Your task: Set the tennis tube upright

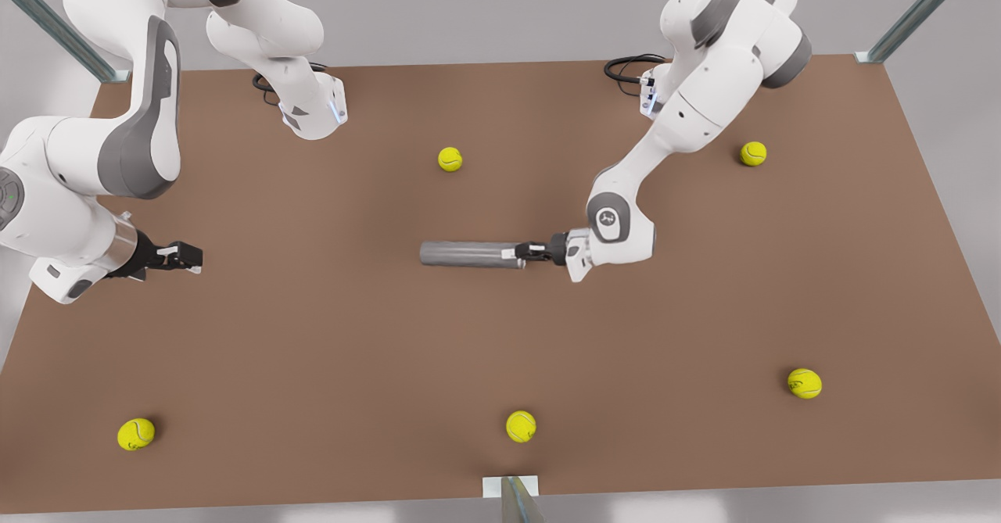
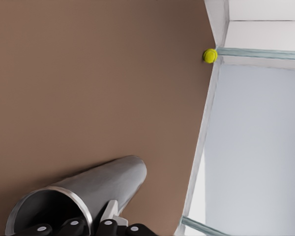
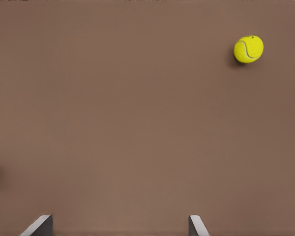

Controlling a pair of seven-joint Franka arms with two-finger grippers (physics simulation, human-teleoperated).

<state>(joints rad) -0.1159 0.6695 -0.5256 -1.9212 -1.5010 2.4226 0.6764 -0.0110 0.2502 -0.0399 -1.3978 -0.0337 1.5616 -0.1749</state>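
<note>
Currently you have the tube (image 1: 469,254) lying flat on its side near the middle of the table (image 1: 328,335), long axis running across the front view. The left gripper (image 1: 522,252) is at the tube's end toward the front view's right — its fingers (image 2: 110,216) clamp the rim there. In the left wrist view the tube (image 2: 101,184) shows its open mouth with a lighter rim next to the gripper (image 2: 91,227), the grey body stretching away over the brown surface; one finger sits outside the wall, the dark pads at the mouth.

The right gripper (image 1: 188,256) waits well apart from the tube, over the table toward the front view's left edge. Its fingertips (image 3: 39,225) stand wide apart with bare table between them, holding nothing.

Five yellow balls lie scattered, none touching the tube: one behind it (image 1: 450,159), one at far right (image 1: 753,153), one at near right (image 1: 804,383), one near centre front (image 1: 521,426), one at near left (image 1: 136,434) — the right wrist view catches a ball (image 3: 249,49) too.
</note>
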